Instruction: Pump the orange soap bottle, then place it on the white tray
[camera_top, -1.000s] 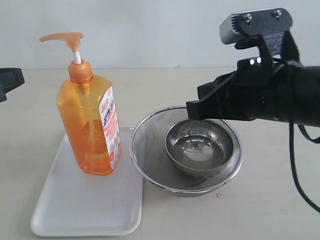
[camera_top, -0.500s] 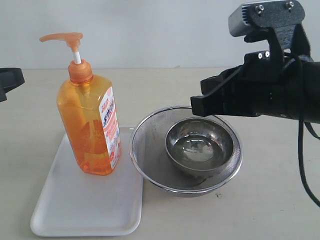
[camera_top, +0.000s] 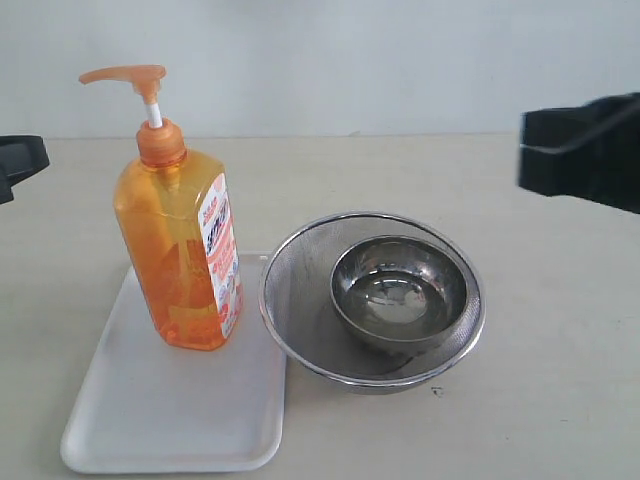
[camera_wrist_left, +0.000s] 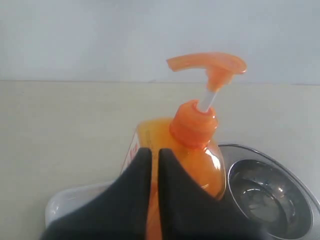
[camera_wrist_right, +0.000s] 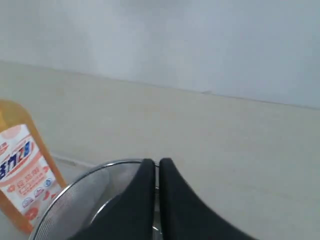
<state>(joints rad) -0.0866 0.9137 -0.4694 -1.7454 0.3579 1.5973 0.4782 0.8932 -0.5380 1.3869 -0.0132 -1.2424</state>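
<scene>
Plainly, the white tray (camera_top: 170, 420) lies flat on the table (camera_top: 545, 385), with the mesh strainer (camera_top: 296, 290) just beside its right edge. The orange soap bottle (camera_top: 170, 250) stands upright on the tray's far half, long axis vertical, spout pointing left, label facing the strainer. A steel bowl (camera_top: 347, 278) sits in the strainer. The left gripper (camera_wrist_left: 155, 150) and right gripper (camera_wrist_right: 156, 161) each have their fingers nearly together, gripping nothing

we saw the orange soap bottle (camera_top: 178, 250) standing tall on the far half of the white tray (camera_top: 170, 425), blocking that side. the mesh strainer (camera_top: 292, 295) with its steel bowl (camera_top: 400, 290) crowded the tray's right edge, no gap between. the table (camera_top: 560, 380) lay open right of the strainer and beyond.
</scene>
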